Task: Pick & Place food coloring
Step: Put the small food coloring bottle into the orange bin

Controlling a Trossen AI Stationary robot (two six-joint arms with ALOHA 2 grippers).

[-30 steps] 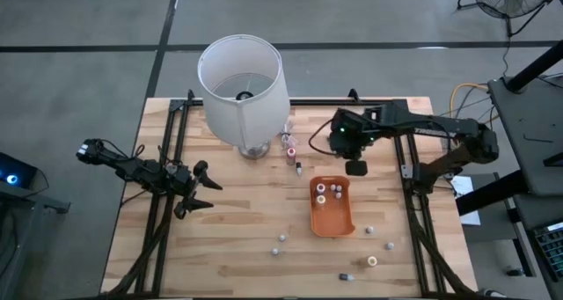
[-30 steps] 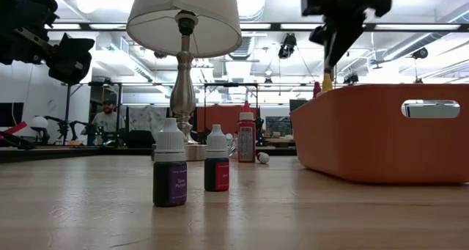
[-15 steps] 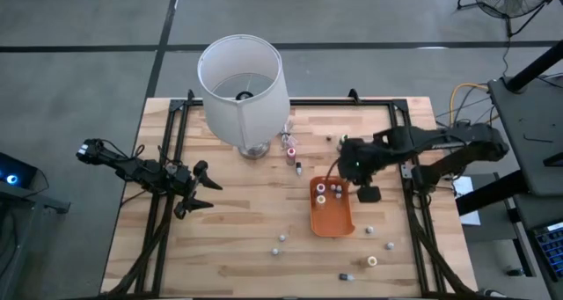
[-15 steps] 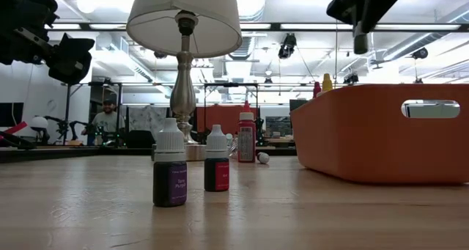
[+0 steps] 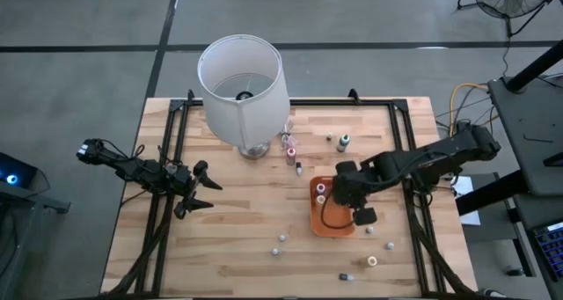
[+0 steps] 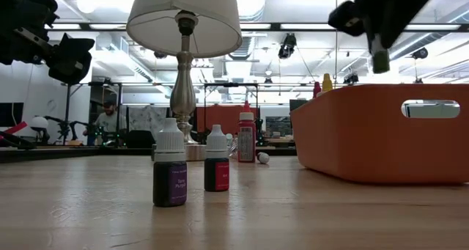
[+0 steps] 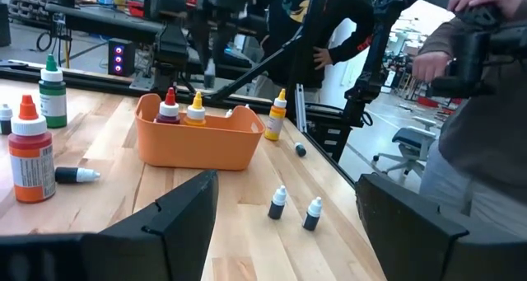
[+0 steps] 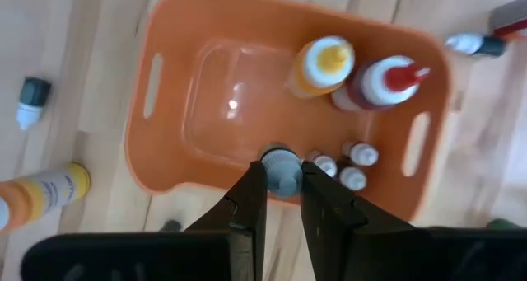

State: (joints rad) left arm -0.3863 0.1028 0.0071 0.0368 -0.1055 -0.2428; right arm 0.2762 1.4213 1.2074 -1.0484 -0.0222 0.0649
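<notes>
You get even, diffuse overhead light in the high view; the table (image 5: 237, 212) reads bright, with only soft, short shadows under the lamp (image 5: 242, 80) and tray (image 5: 332, 219). In the low view, ceiling lights glare at 12 o'clock and wash out the room, so the arm at 1 o'clock is a dark silhouette. The 2 bottles (image 6: 170, 174) near the lens are sharp; the tray wall at 3 o'clock is softer. In your left wrist view the fingers (image 7: 185, 219) are blurred, and the background at 2 o'clock is overexposed. Your right wrist view is soft overall, its fingers (image 8: 247, 200) out of focus, with a small glint on the tray floor.
</notes>
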